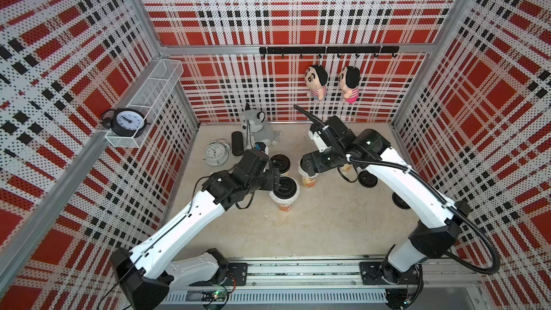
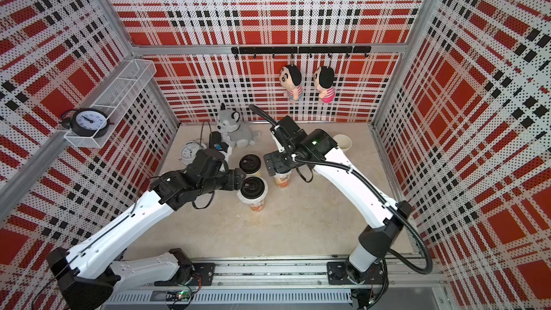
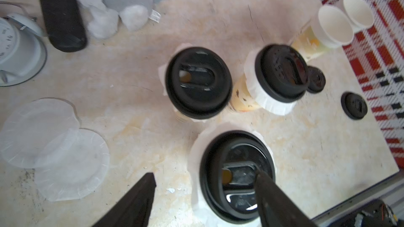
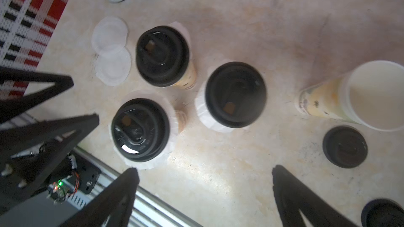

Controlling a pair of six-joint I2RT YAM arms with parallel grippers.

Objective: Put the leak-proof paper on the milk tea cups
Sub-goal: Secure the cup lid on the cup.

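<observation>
both grippers hover over the beige table [image 1: 328,228] with jaws apart and nothing between them. the left gripper [image 3: 204,174] hangs above the nearest of three milk tea cups [image 3: 242,99] grouped near the table's middle, and in the left wrist view one finger [image 3: 273,197] crosses that cup's black lid [image 3: 214,149]. the right gripper [image 4: 204,170] is spread wide above bare tabletop just beside the same group. each of the three cups wears a black lid with a sheet of leak-proof paper [image 3: 271,105] pinned beneath it, its white rim sticking out around the lid. two more sheets [image 3: 54,145] lie loose and overlapping toward the table's left edge. two open cups [image 3: 334,25] stand side by side toward the back right corner, with spare lids [image 3: 354,105] lying near the right edge.
</observation>
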